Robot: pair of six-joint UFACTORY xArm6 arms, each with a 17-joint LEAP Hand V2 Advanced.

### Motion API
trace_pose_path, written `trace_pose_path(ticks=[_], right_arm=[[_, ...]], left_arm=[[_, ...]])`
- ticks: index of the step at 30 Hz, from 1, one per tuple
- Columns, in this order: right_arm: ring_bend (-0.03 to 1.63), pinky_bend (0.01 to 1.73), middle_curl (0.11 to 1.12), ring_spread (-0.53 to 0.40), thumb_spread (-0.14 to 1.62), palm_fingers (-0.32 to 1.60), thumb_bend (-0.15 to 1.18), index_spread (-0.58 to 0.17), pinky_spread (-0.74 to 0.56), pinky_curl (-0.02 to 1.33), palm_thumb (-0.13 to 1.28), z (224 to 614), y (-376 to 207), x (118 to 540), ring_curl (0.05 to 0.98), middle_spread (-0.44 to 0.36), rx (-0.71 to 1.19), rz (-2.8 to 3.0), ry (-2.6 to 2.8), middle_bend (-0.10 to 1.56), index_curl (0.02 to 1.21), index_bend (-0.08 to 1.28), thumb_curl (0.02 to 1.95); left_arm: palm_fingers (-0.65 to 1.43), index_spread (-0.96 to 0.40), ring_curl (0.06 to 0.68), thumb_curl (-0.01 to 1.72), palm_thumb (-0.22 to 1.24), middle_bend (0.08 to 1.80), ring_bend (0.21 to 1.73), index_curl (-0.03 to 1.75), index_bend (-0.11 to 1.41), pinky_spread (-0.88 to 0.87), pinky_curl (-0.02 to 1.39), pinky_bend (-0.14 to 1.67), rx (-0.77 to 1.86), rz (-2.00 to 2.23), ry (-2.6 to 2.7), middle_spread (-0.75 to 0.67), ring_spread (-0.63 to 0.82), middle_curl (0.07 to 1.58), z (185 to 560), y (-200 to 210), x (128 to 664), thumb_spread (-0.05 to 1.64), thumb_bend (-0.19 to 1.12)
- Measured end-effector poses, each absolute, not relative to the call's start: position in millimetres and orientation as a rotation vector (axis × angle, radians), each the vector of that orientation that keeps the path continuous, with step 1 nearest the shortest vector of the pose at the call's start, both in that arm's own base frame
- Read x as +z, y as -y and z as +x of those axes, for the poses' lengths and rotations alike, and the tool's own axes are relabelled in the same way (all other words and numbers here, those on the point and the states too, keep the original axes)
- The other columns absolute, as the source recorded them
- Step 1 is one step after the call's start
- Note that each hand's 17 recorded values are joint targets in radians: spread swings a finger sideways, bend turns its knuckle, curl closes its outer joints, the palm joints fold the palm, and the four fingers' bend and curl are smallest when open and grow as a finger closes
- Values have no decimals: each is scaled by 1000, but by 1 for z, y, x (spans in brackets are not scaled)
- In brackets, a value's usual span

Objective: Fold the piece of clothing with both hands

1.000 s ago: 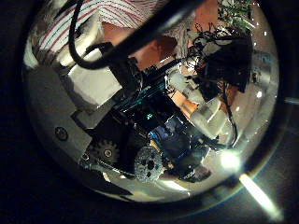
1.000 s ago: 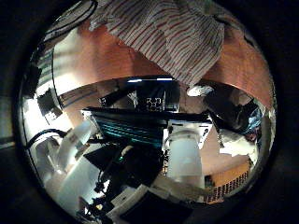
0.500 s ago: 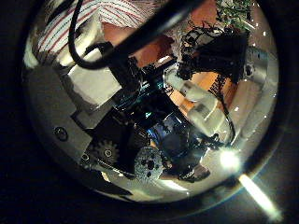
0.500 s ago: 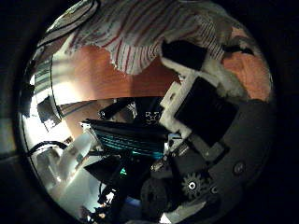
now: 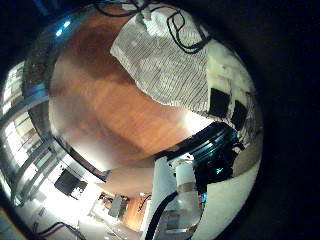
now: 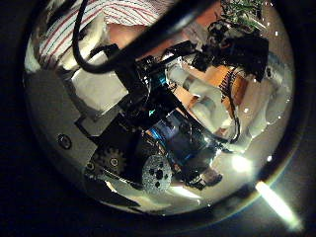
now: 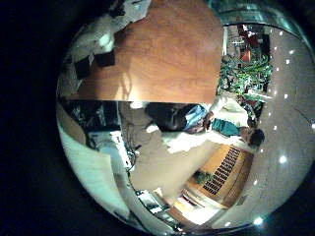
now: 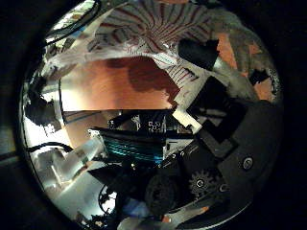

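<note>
**Four palm cameras, all looking off the hands**

No fixed camera covers the table here; every view rides on a palm. The left hand's little-finger camera looks across the wooden table [image 5: 120, 120] toward the striped garment [image 5: 165, 65], which lies close to it. The left thumb-side camera is crowded by that hand's own fingers [image 6: 212, 99], the same garment [image 6: 118, 15] only peeking in at the rim. The right thumb-side camera faces the garment [image 8: 144, 34] from near, past its own fingers [image 8: 206, 72]. The right little-finger camera sees mostly the table [image 7: 162, 49] and the room beyond. The tabletop is common to all four views, the garment to three.
</note>
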State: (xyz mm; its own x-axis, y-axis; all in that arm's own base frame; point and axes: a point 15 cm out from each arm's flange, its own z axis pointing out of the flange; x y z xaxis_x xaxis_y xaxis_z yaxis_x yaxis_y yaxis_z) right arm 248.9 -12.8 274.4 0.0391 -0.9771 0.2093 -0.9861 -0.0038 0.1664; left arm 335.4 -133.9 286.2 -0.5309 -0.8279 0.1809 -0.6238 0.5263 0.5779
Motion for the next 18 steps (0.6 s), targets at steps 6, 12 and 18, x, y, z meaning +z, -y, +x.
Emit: trace_pose_path(ticks=[6,12,18], right_arm=[[1407,1448,934,-220,1123,1051,35,-392,-209,585,985,266,7,323,686,-197,133,2105,2068,1196,920,910,610],[1408,1435,938,-217,1133,1055,8,-390,-206,612,1002,304,-12,358,702,-191,171,2172,2090,1200,954,894,632],[1408,1418,935,-216,1138,1057,-7,-392,-210,639,1015,350,-41,370,714,-186,164,2228,2036,1204,981,876,650]], left_arm=[[944,-721,538,638,714,932,1292,1361,341,-744,856,783,-574,1229,2315,-577,-463,965,324,114,300,1112,-12],[940,-714,538,629,711,922,1283,1370,333,-753,865,764,-542,1286,2282,-577,-465,969,325,93,299,1114,-13],[943,-705,538,619,703,915,1274,1374,318,-762,873,752,-516,1339,2227,-580,-466,973,325,68,288,1116,-14]])
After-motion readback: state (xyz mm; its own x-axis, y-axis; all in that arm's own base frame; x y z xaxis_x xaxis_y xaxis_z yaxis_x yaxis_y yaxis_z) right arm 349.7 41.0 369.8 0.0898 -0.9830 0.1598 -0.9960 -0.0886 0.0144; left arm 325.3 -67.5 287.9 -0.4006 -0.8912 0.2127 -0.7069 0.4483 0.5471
